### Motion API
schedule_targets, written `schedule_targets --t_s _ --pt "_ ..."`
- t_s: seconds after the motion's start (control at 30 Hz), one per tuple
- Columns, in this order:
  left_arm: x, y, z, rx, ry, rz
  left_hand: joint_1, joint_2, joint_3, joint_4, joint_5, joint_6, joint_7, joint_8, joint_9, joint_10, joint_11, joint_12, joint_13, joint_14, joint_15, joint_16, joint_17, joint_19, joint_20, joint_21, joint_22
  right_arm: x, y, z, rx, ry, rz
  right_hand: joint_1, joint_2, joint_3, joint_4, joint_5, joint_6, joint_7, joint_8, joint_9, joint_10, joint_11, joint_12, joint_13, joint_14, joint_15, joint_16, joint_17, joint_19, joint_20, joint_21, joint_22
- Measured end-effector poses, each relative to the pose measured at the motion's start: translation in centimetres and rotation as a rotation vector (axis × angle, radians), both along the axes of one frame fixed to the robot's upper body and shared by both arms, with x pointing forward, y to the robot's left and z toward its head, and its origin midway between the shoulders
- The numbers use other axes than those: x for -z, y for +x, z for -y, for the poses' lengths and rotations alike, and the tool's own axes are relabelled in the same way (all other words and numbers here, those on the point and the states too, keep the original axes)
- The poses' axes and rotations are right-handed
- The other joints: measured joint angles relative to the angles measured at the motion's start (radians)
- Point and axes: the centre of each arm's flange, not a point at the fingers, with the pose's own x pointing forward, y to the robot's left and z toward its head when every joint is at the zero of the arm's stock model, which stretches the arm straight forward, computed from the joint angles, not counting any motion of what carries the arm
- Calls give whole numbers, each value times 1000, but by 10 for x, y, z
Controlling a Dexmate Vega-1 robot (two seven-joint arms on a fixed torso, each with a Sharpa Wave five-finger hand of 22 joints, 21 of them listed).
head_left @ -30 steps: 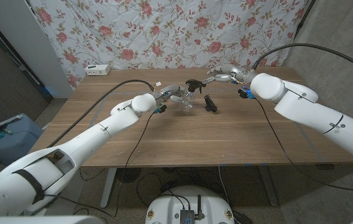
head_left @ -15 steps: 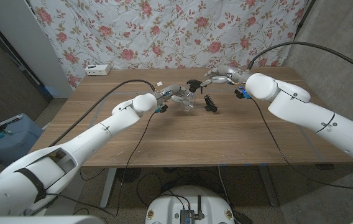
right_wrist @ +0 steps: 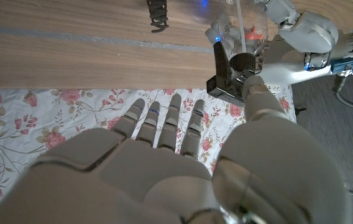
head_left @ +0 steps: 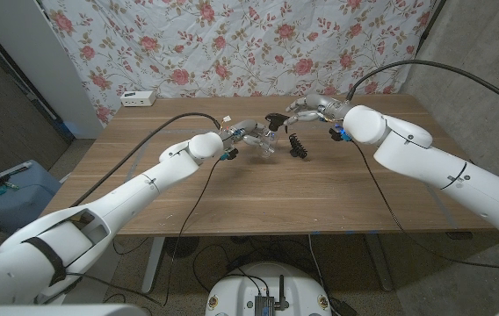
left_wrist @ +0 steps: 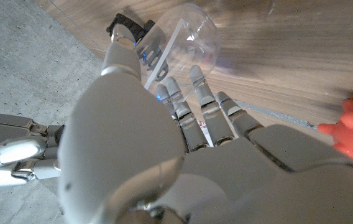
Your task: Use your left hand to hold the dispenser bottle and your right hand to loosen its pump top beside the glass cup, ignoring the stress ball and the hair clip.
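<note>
Bottle [head_left: 263,140] gripped in the left hand [head_left: 248,134], right hand [head_left: 307,107] at its 2 o'clock, thumb touching the pump [head_left: 273,118]; fingers should close squarely before twisting.

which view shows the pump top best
The right wrist view: the black pump top is close and sharp, with the right hand's thumb tip against it. The left wrist view shows it partly hidden behind the left hand's finger; the head view shows it small and far off.
</note>
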Motion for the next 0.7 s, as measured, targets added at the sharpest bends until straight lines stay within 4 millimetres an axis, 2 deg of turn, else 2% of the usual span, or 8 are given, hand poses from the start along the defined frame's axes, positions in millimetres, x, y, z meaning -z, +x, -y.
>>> schedule_targets --t_s 0.17,0.3,0.37,0.47,0.57,0.7 --pt "1 1 1 3 1 -3 0 0 0 0 0 0 0 0 0 0 0 0 4 0 0 -1 1 0 0 -3 0 -1 -1 -4 18 -14 13 0 0 -5 5 0 27 0 0 0 64 -14 32 8 28 -17 7 7 0 0 0 0" --pt "1 1 2 3 1 -3 0 0 0 0 -4 0 0 0 0 0 0 0 5 5 2 -2 1 0 0 -4 0 -1 -1 -7 30 -23 19 3 -3 -6 6 0 43 -6 0 0 85 -32 46 12 47 -22 11 9 9 1 0 0" --pt "1 1 3 6 1 -3 0 0 0 0 -4 0 0 0 0 0 0 0 5 5 2 -2 1 0 0 -4 0 -1 -1 -6 36 -24 20 12 -1 -6 6 0 57 -6 6 0 90 -30 47 16 53 -28 11 9 13 -2 0 0" --pt "0 2 3 8 2 -3 0 0 0 0 -4 0 0 0 0 0 0 0 5 5 2 -3 1 0 0 -4 0 -1 -1 -9 36 -27 24 26 6 6 3 0 72 -21 11 0 94 -34 54 16 54 -29 11 13 16 2 0 0" --pt "0 2 4 8 2 -3 0 0 0 0 -4 0 0 0 0 0 0 0 7 6 3 -5 1 0 0 -4 0 -1 -1 -9 38 -28 28 34 14 6 3 0 91 -40 18 0 95 -36 54 21 54 -29 11 14 20 5 0 0" --pt "0 3 4 7 3 -4 0 0 0 0 -4 0 0 -1 0 0 0 0 7 6 3 -6 0 0 0 -4 0 -2 -2 -8 40 -30 31 39 18 10 7 0 109 -51 21 0 95 -36 54 21 60 -24 11 19 20 5 0 0"
